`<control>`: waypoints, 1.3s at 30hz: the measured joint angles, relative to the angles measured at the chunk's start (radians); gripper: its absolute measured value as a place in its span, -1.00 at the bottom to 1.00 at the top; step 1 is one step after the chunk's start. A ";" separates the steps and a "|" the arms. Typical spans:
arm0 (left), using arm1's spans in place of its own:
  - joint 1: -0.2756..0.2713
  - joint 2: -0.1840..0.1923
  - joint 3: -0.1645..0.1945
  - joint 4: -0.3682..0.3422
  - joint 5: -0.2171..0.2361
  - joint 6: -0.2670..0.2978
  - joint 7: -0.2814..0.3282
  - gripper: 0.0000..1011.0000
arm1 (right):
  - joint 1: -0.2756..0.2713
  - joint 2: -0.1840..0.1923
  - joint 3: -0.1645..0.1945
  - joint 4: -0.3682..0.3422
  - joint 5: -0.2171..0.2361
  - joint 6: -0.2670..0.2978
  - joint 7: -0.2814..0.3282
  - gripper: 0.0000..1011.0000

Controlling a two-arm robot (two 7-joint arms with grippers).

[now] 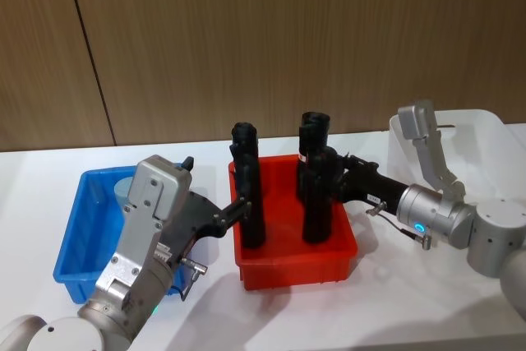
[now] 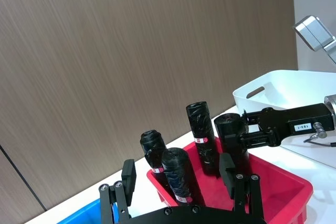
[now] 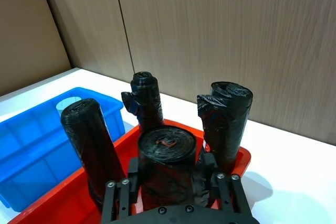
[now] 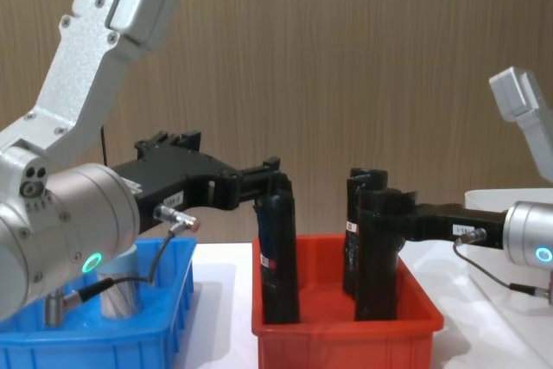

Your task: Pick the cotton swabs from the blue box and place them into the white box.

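Note:
One cotton swabs jar (image 4: 117,295), clear with a pale blue lid (image 3: 68,103), stands in the blue box (image 1: 78,236), partly hidden behind my left arm. The white box (image 1: 485,133) is at the far right. Both grippers are over the red bin, not the blue box. My left gripper (image 1: 245,207) is open, its fingers (image 2: 128,174) standing wide of a black roll (image 2: 178,177). My right gripper (image 3: 170,169) is closing on another black roll (image 3: 167,148), near its top.
A red bin (image 1: 296,273) sits between the blue and white boxes and holds several tall black wrapped rolls (image 1: 316,133). A wood-panelled wall runs behind the white table. Bare table lies in front of the bins.

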 joint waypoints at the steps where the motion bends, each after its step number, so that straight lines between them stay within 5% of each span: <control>1: 0.000 0.000 0.000 0.000 0.000 0.000 0.000 0.99 | 0.003 -0.001 0.000 0.005 0.000 -0.004 0.001 0.47; 6: 0.000 0.000 0.000 0.000 0.000 0.000 0.000 0.99 | 0.005 -0.002 -0.001 0.010 -0.001 -0.011 0.005 0.14; 18: 0.000 0.000 0.000 0.000 0.000 0.000 0.000 0.99 | -0.037 0.012 0.003 -0.090 0.019 0.005 0.012 0.05; 39: 0.000 0.000 0.000 0.000 0.000 0.000 0.000 0.99 | -0.200 0.087 0.052 -0.505 0.084 0.106 -0.070 0.05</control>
